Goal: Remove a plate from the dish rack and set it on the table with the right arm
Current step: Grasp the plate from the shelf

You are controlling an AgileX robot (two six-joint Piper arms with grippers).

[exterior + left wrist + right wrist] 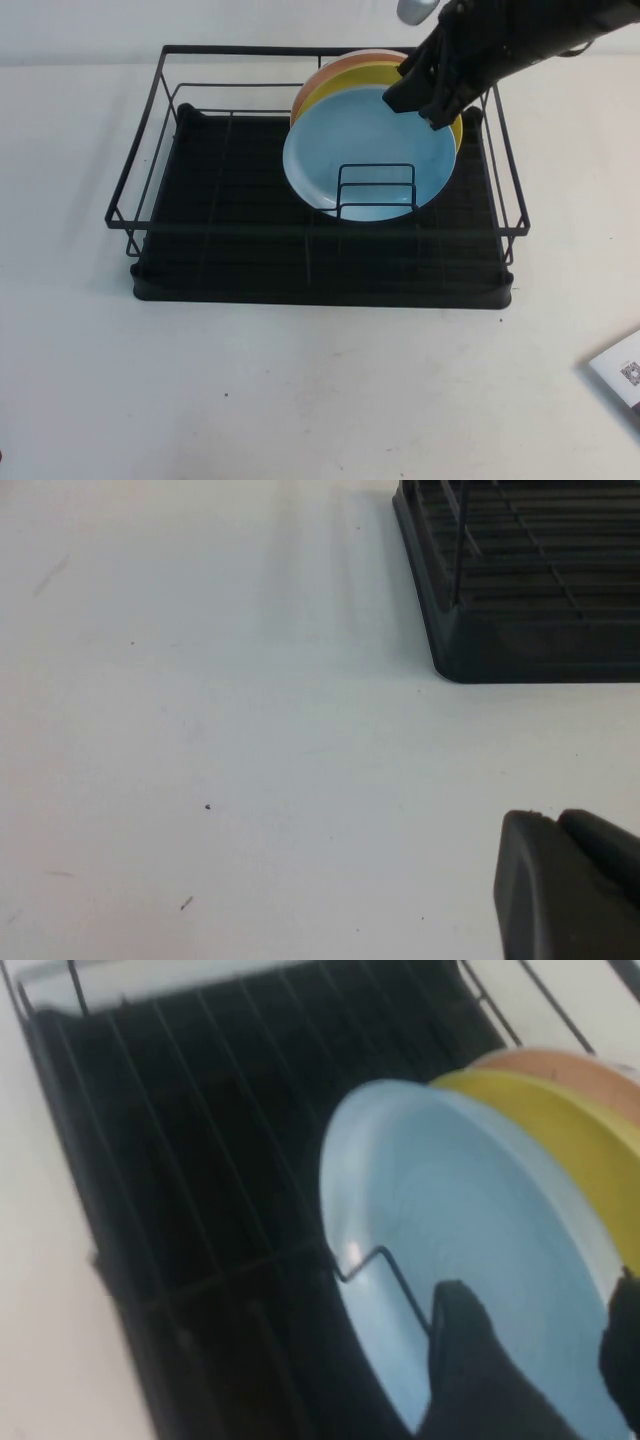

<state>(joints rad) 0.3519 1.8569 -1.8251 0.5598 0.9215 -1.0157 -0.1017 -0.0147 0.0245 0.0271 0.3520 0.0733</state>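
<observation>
The left gripper (pixel 565 885) hovers low over the plain white bench (pixel 300 400) off the rack's near left corner; its jaws are shut. In the black wire dish rack (pixel 150 160), toward the bench's far edge, the glossy light-blue plate (pixel 365 150) leans in its wire holder (pixel 377 190), fronting yellow (pixel 345 85) and orange (pixel 335 68) plates. The right gripper (pixel 425 95) reaches down from the far right corner, jaws half open and still opening as it nears the blue plate's top rim. It should take only that rim, then lift straight up.

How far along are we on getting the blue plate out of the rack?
Early. Done: the right gripper has come near the light-blue plate's upper rim. In hand: its opening fingers approach that rim, no lift visible. Left: grasp, lift from the dish rack, set on the table. The left gripper sits parked beside the rack.
</observation>
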